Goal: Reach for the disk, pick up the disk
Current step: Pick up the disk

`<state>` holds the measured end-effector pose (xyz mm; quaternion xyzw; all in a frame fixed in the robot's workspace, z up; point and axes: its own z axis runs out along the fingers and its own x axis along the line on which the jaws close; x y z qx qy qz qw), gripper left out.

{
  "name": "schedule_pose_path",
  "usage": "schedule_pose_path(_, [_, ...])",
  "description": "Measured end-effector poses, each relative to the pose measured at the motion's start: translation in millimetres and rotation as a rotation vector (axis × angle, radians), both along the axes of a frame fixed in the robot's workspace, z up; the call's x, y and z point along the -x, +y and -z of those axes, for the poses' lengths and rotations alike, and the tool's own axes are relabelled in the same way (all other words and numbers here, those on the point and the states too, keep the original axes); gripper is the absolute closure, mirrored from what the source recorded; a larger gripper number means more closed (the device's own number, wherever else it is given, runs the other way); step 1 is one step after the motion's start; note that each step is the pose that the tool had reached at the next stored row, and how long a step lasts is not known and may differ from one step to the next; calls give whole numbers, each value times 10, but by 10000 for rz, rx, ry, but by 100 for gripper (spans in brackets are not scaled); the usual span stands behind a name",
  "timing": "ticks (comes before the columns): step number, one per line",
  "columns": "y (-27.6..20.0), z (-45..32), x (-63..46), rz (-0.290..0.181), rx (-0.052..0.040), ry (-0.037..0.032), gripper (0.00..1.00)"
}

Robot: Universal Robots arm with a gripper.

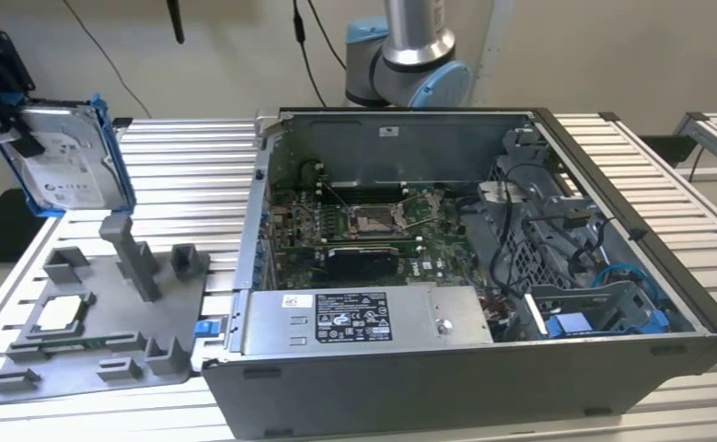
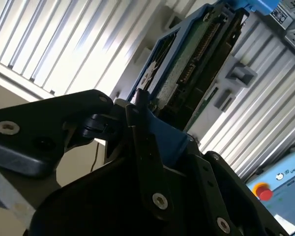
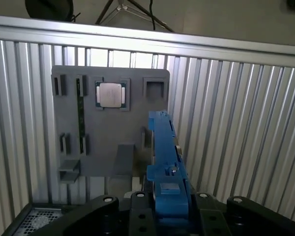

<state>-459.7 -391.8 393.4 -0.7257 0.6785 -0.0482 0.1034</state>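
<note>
The disk (image 1: 74, 161), a silver-grey drive with a white label in a blue bracket, hangs upright in the air at the exterior view's far left, above the grey fixture (image 1: 100, 318). My black gripper (image 1: 15, 124) is shut on its upper end. In the second wrist view the disk's (image 2: 187, 73) green circuit board side faces the camera, and the gripper (image 2: 142, 115) clamps the blue bracket. The first wrist view has the disk (image 3: 163, 142) edge-on, held by the gripper (image 3: 168, 191) well above the fixture (image 3: 113, 132).
A small silver CPU chip (image 1: 63, 313) (image 3: 110, 94) lies in a fixture pocket. Upright fixture posts (image 1: 131, 253) stand below the disk. An open computer case (image 1: 456, 276) sits to the exterior view's right on the slatted table (image 1: 186, 157). The arm's base (image 1: 408, 69) stands behind it.
</note>
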Motion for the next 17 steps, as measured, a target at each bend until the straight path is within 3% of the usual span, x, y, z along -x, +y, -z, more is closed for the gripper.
schedule_pose_path(14, [0,-324,3,-128,2,-644,100])
schedule_pose_path(17, [0,-445,4,-129,1,-689,100])
